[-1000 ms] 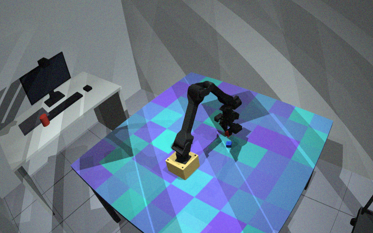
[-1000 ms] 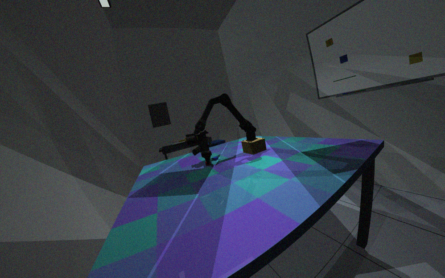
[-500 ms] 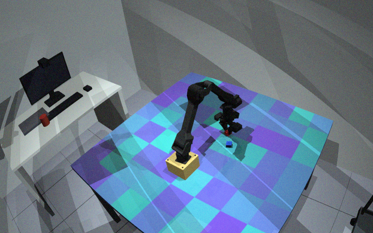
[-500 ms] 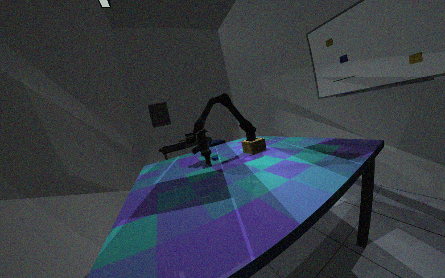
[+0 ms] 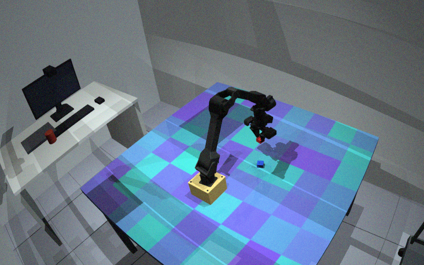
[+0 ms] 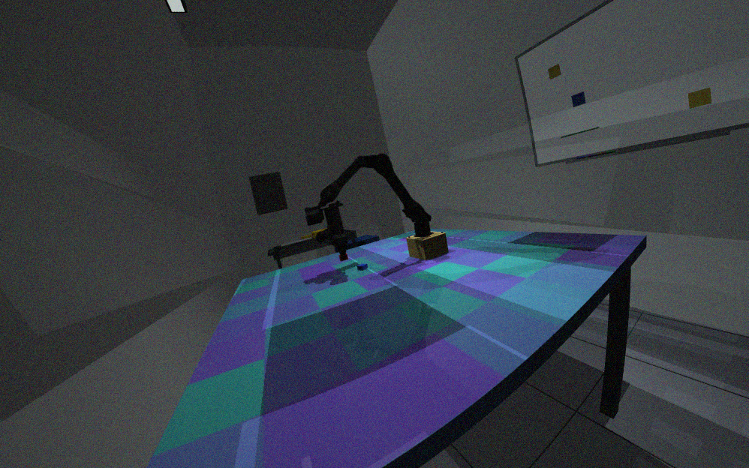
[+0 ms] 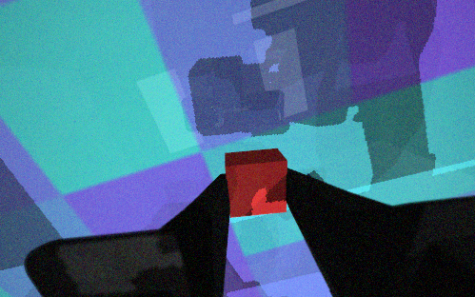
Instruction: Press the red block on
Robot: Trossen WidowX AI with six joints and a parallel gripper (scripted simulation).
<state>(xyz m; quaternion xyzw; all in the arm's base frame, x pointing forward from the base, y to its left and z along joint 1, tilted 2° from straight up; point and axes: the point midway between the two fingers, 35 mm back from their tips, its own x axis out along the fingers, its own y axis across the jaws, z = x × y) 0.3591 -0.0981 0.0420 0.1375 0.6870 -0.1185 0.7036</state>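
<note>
Claw (image 5: 259, 139) (image 6: 343, 253) (image 7: 253, 177) shut on red block (image 5: 259, 139) (image 6: 346, 256) (image 7: 257, 186), held above table (image 5: 246, 220) (image 6: 401, 383) (image 7: 102, 119), right of ctr in top view; blue block (image 5: 260, 164) (image 6: 362, 266) on table, just below it in frame, apart w/ no contact

black fingers cut off by the wrist shot's bottom edge, red block's underside below the pincer hidden, red block's gripped sides covered up
</note>
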